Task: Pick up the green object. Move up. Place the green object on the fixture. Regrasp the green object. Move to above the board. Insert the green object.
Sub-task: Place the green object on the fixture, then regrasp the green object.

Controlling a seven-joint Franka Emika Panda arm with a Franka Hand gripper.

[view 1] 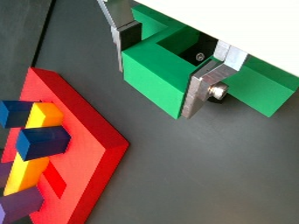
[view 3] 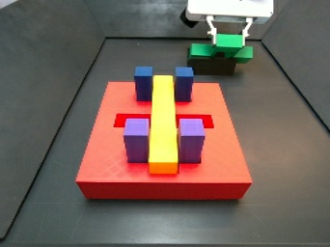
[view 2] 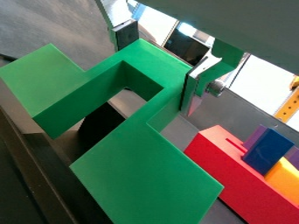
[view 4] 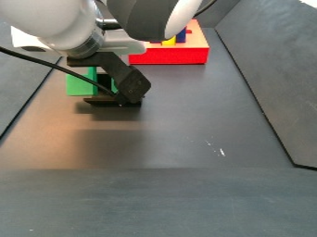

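The green object (view 1: 158,79) is a bright green hat-shaped piece, and it fills both wrist views (view 2: 105,96). My gripper (view 1: 160,74) is shut on it, one silver finger (view 1: 198,92) pressed against each side of a narrow part. In a side view the gripper (view 3: 229,37) stands at the far end of the floor with the green object (view 3: 217,48) resting on the dark fixture (view 3: 233,64). Another side view shows the green object (view 4: 82,83) beside the fixture (view 4: 129,87), under the arm. The red board (view 3: 103,164) lies apart, nearer the middle.
On the board stand a long yellow bar (view 3: 162,121), two blue cubes (view 3: 145,77) and two purple cubes (view 3: 137,140). The board's corner (view 1: 82,131) lies close beside the gripper in a wrist view. A raised rim (view 3: 290,87) borders the dark floor.
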